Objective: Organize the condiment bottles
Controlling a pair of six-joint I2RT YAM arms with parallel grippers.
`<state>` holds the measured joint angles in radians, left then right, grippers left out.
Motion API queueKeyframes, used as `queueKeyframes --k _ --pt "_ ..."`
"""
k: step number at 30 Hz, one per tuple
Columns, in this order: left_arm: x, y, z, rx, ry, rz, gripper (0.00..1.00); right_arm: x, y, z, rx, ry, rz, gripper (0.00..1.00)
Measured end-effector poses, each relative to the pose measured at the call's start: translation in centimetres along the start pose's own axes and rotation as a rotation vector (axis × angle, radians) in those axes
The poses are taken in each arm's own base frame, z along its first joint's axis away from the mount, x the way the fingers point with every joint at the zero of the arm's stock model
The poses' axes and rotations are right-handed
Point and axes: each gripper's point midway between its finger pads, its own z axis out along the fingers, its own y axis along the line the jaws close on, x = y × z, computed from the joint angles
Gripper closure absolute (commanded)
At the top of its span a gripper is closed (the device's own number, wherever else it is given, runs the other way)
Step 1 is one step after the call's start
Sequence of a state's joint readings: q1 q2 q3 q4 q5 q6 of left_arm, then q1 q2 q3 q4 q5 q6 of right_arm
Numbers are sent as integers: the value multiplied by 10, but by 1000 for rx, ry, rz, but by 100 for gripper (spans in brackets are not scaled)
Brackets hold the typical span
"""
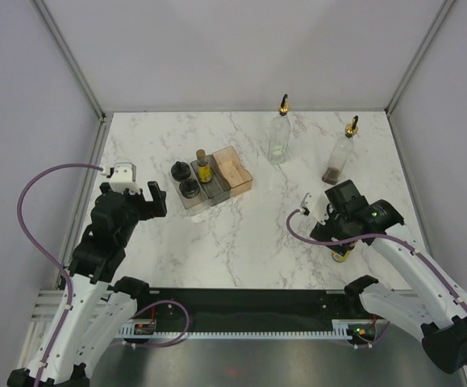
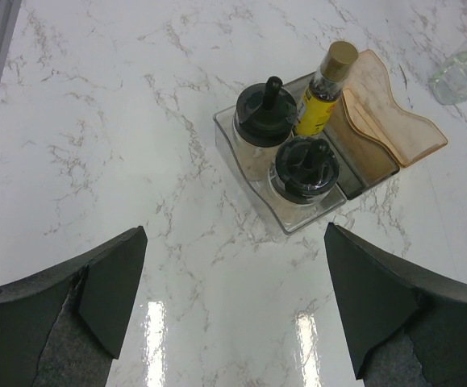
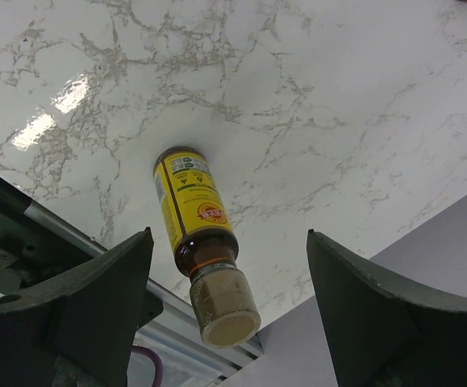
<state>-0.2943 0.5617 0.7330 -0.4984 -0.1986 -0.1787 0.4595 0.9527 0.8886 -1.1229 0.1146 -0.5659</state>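
Observation:
A small yellow bottle with a brown cap point(image 3: 191, 201) stands upright near the table's front edge, between the fingers of my open right gripper point(image 3: 229, 278); neither finger touches it. From above it shows only partly point(image 1: 342, 256) under the right gripper point(image 1: 339, 240). My left gripper point(image 1: 151, 198) point(image 2: 233, 314) is open and empty, hovering left of the bins. Two black-lidded jars point(image 2: 267, 121) point(image 2: 306, 165) sit in the clear bin point(image 1: 183, 199). The other yellow bottle point(image 2: 324, 97) point(image 1: 204, 168) stands in the grey bin point(image 1: 214, 190). Two tall bottles with gold spouts point(image 1: 279, 137) point(image 1: 339, 157) stand at the back right.
An orange bin point(image 1: 235, 172) point(image 2: 398, 129) adjoins the grey one and holds no bottle. The table's front edge and its metal rail point(image 3: 64, 234) lie just beside the right gripper. Grey walls enclose the table on three sides.

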Motion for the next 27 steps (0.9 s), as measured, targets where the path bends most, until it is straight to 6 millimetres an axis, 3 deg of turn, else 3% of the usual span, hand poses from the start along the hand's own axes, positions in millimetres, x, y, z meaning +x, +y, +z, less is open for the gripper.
queueKeyframes --k 19,27 --pt "0 0 0 1 0 0 0 36 13 9 -48 121 -38 18" --pt "0 0 0 1 0 0 0 39 14 10 -57 124 -40 37"
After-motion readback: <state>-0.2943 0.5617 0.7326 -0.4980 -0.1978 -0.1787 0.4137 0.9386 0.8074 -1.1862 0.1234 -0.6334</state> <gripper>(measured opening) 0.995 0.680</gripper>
